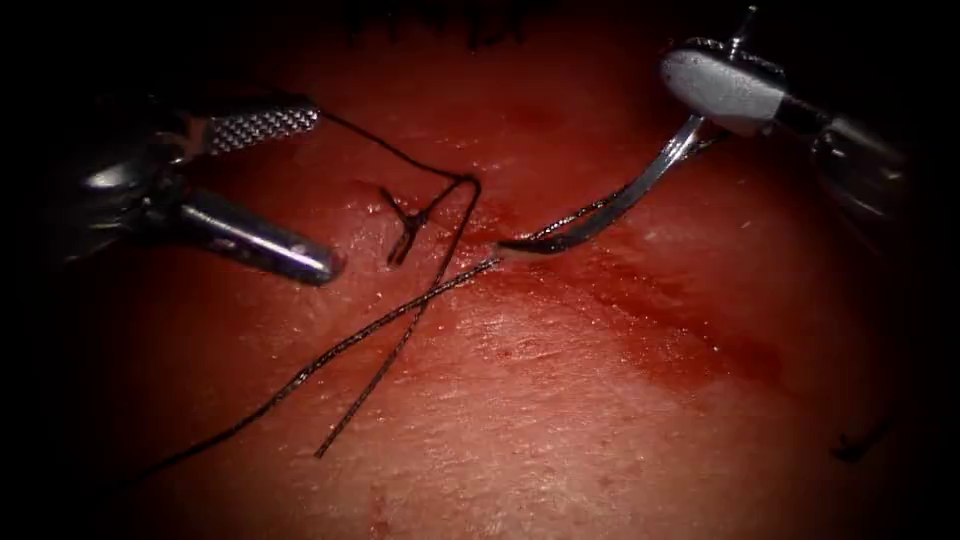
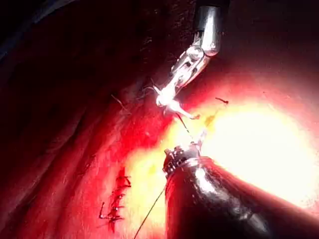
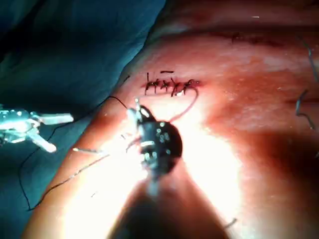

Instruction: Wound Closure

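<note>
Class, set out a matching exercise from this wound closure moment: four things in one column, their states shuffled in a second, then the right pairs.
Things:
1. left tool
2. right tool
3. needle
4. knot

States:
A. tip at the cut, on the tissue
B. tied, with thread tails
C. open, holding nothing
D. shut on the needle's rear end

Pairs: 1-C, 2-D, 3-A, 4-B

Tissue [image 1: 560, 400], reddish and moist, with cut [image 1: 480, 232] near the middle; red fluid [image 1: 690, 335] spread right of the cut; thread [image 1: 400, 325] lying across the surface in two crossed strands left of the cut, a knotted bit beside it; needle [image 1: 610, 205] tip at the cut; blue drape [image 3: 65, 55] beneath the tissue.
</note>
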